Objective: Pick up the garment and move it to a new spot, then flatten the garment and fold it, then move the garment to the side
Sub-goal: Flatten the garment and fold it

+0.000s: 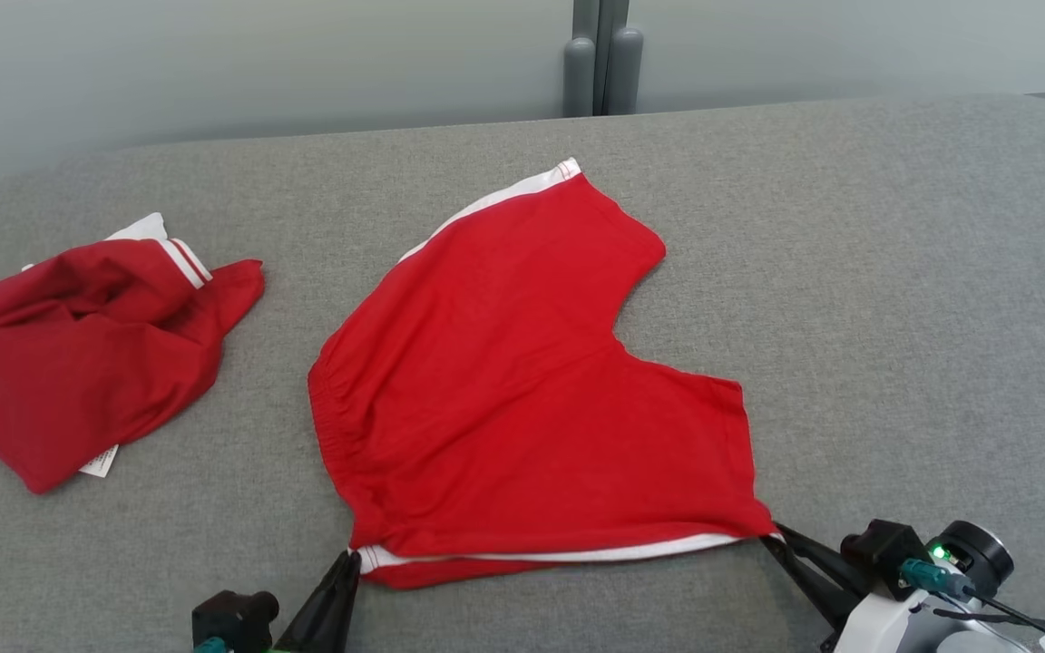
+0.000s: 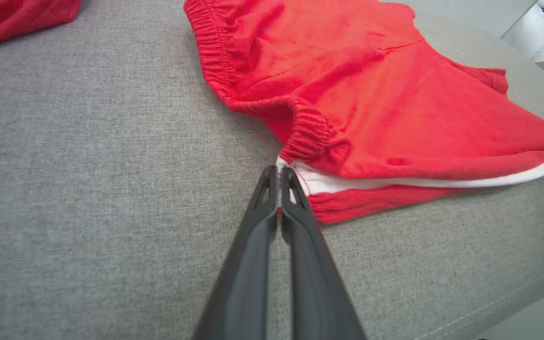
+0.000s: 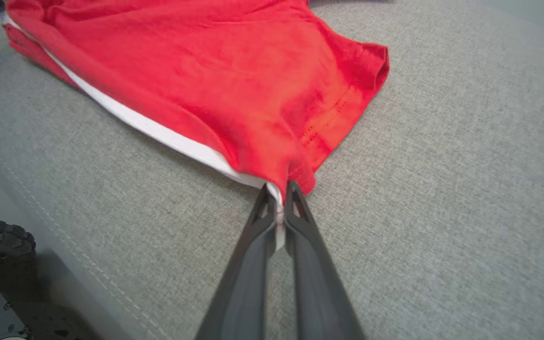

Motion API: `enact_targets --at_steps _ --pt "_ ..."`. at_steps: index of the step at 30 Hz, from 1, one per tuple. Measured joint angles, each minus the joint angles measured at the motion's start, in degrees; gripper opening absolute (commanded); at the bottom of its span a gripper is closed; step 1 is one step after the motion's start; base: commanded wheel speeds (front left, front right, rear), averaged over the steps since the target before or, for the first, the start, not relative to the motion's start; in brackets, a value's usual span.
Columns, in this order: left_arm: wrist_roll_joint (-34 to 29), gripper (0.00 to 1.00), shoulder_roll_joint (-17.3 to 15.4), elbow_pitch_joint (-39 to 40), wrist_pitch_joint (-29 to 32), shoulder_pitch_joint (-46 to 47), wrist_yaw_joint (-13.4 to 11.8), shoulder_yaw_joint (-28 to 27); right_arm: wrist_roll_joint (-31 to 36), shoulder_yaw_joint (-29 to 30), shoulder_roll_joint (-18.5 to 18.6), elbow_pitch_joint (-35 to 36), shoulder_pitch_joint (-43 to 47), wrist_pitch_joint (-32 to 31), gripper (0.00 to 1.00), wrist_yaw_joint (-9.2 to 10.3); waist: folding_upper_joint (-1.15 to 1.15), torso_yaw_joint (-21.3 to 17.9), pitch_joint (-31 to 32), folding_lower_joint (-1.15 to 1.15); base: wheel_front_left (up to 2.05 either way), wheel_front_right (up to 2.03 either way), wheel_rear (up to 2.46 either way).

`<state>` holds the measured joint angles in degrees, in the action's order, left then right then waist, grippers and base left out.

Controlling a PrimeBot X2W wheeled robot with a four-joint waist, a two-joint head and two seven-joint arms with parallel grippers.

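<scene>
The garment (image 1: 522,381) is a pair of red shorts with white side trim, spread on the grey table (image 1: 894,272). Its near edge runs between my two grippers. My left gripper (image 1: 355,555) is shut on the near left corner, at the waistband end; in the left wrist view the left gripper (image 2: 279,172) pinches the white trim of the garment (image 2: 371,104). At the near right corner my right gripper (image 1: 769,537) is shut on the leg hem. The right wrist view has the right gripper (image 3: 279,191) clamped on the white trim of the garment (image 3: 234,71).
A second red garment (image 1: 78,354) with white trim lies crumpled at the table's left. The table's near edge (image 3: 40,222) runs just behind my grippers. A pale wall with a grey post (image 1: 600,54) stands behind the table.
</scene>
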<state>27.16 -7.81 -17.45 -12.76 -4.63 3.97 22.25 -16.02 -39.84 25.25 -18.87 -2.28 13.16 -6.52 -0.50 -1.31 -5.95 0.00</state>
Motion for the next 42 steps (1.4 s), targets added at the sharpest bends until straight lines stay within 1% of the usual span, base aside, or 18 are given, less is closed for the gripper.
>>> enact_targets --at_steps 2,4,6,8,17,21,23,27,29,30,32,37,40,42 --pt "0.57 0.00 0.24 0.32 -0.41 0.12 0.04 -0.34 -0.01 0.38 0.03 0.07 -0.16 0.01 0.00 0.02 0.00 0.01 -0.01 0.00 0.00 0.00 0.00" --pt "1.77 0.00 1.30 1.12 -0.51 0.13 0.07 -1.26 -0.01 1.11 0.04 0.42 -0.82 0.20 0.00 0.09 0.00 -0.02 0.00 0.00 0.00 0.00 0.00" --pt "4.27 0.00 2.45 1.92 -0.85 0.24 0.15 -2.27 -0.02 2.16 0.07 1.03 -1.43 0.51 0.00 0.63 0.00 -0.09 0.06 0.00 0.00 0.00 0.00" --pt "5.68 0.00 3.19 2.83 -0.98 0.38 0.63 -3.20 -0.02 2.74 0.29 1.54 -2.11 0.51 0.00 0.65 0.00 -0.19 0.17 0.00 0.00 0.00 0.00" --pt "8.28 0.00 3.35 6.11 -1.16 1.79 1.33 -4.13 0.00 4.56 1.97 3.78 -3.50 0.69 0.00 1.57 0.00 -0.50 0.84 0.00 0.00 0.00 0.00" --pt "8.92 0.00 3.46 6.89 -1.15 1.89 1.40 -4.64 0.27 4.49 2.74 4.43 -5.82 0.67 0.00 1.47 0.00 -0.36 0.79 0.00 0.00 0.00 0.00" --pt "8.92 0.00 3.47 6.99 -1.15 2.44 1.40 -4.52 0.42 4.34 3.76 4.63 -7.52 0.18 0.00 0.91 0.00 -0.22 0.42 0.00 0.00 0.00 0.00" --pt "8.96 0.00 3.74 7.05 -1.07 5.88 1.40 -4.00 1.51 3.79 5.30 4.78 -12.51 -2.50 0.00 0.00 0.00 0.35 -0.76 0.00 0.00 0.00 0.00" --pt "9.00 0.00 3.83 7.04 -0.77 8.32 1.38 -4.10 1.64 3.50 5.83 4.92 -15.92 -4.36 0.00 -0.07 0.00 0.72 -1.55 0.00 0.00 0.00 0.00" --pt "9.51 0.00 4.07 7.01 -0.36 10.73 1.22 -4.27 1.83 2.81 6.28 4.90 -19.51 -6.26 0.00 -0.55 0.00 1.13 -2.46 0.00 0.00 0.00 0.00" --pt "9.96 0.00 4.72 6.56 0.77 14.42 0.96 -4.09 1.88 1.90 7.12 4.53 -24.11 -9.37 0.00 -0.66 0.00 1.85 -3.98 0.00 0.00 0.00 0.00" --pt "11.00 0.00 5.19 4.52 1.99 19.99 -0.69 -3.89 -0.34 1.00 7.03 2.88 -31.29 -14.26 0.00 -1.01 0.00 3.41 -6.82 0.00 0.00 0.00 0.00" --pt "11.76 0.00 5.53 2.98 2.12 22.53 -2.02 -3.96 -2.56 -1.53 7.15 1.90 -34.96 -16.71 0.00 -1.00 0.00 4.59 -8.49 0.00 0.00 0.00 0.00" --pt "12.79 0.00 5.65 2.05 2.14 23.77 -2.48 -3.97 -3.85 -3.60 7.08 1.31 -36.76 -18.31 0.00 -1.00 0.00 5.50 -9.54 0.00 0.00 0.00 0.00"
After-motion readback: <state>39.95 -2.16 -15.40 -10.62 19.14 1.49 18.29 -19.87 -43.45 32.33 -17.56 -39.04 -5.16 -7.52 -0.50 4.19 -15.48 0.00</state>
